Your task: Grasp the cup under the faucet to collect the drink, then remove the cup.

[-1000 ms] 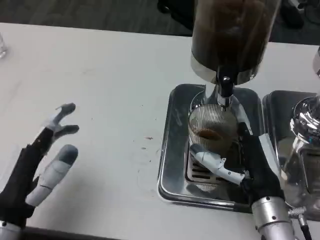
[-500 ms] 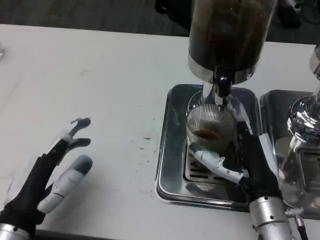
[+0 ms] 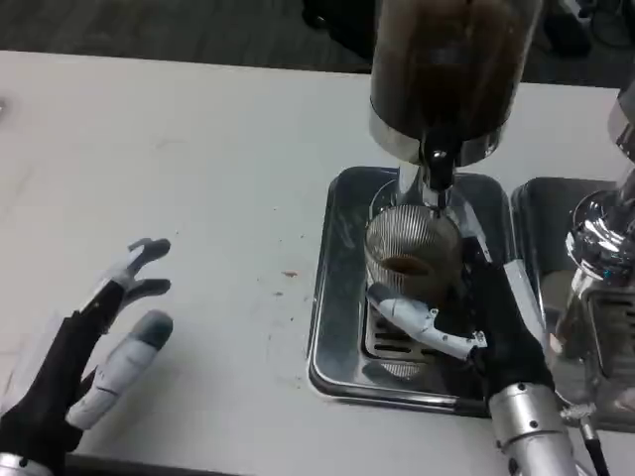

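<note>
Right robot hand [image 3: 486, 317] gripping cup [image 3: 409, 260] under faucet [image 3: 437, 178] inside tray rim [image 3: 322, 307], left robot hand [image 3: 89, 362] spread, empty.

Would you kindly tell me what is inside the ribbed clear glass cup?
The ribbed clear glass cup holds a shallow brown drink; the right hand covers its lower front.

Showing a left hand [image 3: 84, 372] with a black palm and white fingers [image 3: 119, 362] ending in grey, rounded tips. Showing a right hand [image 3: 476, 332] with a black body edged by a white strip, plus a white finger [image 3: 422, 322] built in segments with dark seams. Sitting on a ribbed, silver metal forearm [image 3: 531, 436], with a thin black cable [image 3: 595, 451] running beside it.
</note>
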Controlling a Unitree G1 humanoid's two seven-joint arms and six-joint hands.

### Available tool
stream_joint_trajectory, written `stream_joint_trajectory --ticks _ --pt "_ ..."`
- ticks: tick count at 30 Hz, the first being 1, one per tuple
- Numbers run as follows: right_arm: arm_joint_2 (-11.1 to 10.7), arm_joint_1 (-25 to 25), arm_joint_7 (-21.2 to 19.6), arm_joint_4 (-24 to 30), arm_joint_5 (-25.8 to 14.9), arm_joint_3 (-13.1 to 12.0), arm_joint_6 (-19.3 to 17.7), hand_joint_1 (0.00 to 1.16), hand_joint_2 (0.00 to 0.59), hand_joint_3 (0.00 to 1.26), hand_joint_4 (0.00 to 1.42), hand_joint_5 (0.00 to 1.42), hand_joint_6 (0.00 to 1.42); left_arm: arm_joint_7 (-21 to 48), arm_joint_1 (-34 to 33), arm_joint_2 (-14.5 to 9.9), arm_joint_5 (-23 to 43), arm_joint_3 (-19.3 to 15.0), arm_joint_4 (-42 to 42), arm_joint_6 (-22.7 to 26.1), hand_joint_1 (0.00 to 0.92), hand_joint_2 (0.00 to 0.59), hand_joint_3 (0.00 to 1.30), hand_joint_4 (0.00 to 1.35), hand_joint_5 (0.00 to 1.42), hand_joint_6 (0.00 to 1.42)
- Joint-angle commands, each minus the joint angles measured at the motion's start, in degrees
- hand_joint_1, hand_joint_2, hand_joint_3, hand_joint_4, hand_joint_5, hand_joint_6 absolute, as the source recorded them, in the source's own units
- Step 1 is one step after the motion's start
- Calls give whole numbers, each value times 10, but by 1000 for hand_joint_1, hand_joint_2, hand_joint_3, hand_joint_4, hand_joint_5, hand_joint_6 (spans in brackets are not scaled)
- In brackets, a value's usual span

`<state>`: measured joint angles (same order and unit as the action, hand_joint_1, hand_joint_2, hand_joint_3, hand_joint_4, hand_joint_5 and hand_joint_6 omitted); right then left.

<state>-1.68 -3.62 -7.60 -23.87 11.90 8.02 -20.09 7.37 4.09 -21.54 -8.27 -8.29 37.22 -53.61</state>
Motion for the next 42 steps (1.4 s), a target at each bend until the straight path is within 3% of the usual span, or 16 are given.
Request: stream_joint_trajectory --ticks 1,7,17,27,33,42 --pt "1 -4 13 -25 5 7 32 948 182 90 255 242 239 -6 6 -2 12 1 -8 0 0 144 165 55 242 90" --pt "7 -19 8 -48 -1 4 29 975 181 202 339 302 276 -5 11 -4 23 -1 -12 3 0 144 171 75 256 90" --pt "21 -33 -47 -76 0 -16 3 1028 178 508 534 513 432 -1 20 -3 28 1 -21 8 0 145 178 96 268 90" --pt "27 -35 -74 -87 7 -20 -23 1067 152 585 601 675 799 7 18 -9 37 3 -18 11 0 145 187 111 281 90" --pt "30 -22 -95 -63 15 -22 -36 1095 128 635 659 799 1071 8 17 -6 37 7 -18 12 0 145 187 116 284 90" --pt "35 1 -118 -31 27 -28 -42 1103 93 700 735 876 1216 13 9 -3 37 14 -11 12 0 146 187 123 290 90"
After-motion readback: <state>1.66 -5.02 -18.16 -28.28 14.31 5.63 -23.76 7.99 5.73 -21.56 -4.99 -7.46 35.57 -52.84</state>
